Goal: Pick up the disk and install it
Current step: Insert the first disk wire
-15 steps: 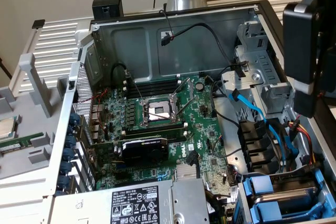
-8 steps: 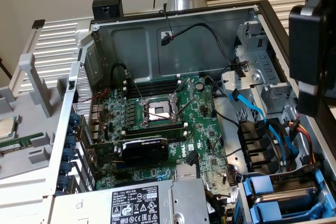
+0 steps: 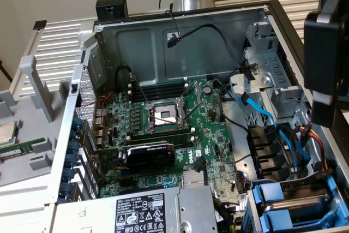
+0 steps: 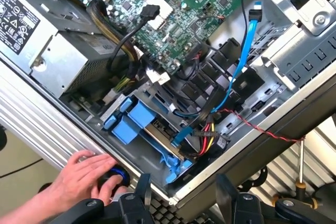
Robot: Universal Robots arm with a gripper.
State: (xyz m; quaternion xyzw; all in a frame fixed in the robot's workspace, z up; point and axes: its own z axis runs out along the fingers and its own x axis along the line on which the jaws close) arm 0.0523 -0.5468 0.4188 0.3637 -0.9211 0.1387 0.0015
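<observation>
The disk is out of view. My gripper [image 4: 182,181] is open, its two black fingers [image 4: 143,190] spread wide with nothing between them. It hovers above the outer edge of the open computer case [image 3: 180,17], over the corner drive bay. In that bay sits a blue-railed drive tray [image 4: 137,121], with red, yellow and blue cables plugged in beside it. In the exterior view the gripper [image 3: 326,99] is a dark block at the exterior view's right, above the case wall, and the blue tray [image 3: 272,197] lies below it.
A person's hand [image 4: 79,174] rests on a small black and blue object just outside the case rim. Inside are the green motherboard [image 3: 163,135], a power supply [image 3: 142,211], a blue data cable [image 4: 242,51] and metal drive cages [image 3: 267,75]. A square processor chip [image 3: 6,133] lies outside at the exterior view's left.
</observation>
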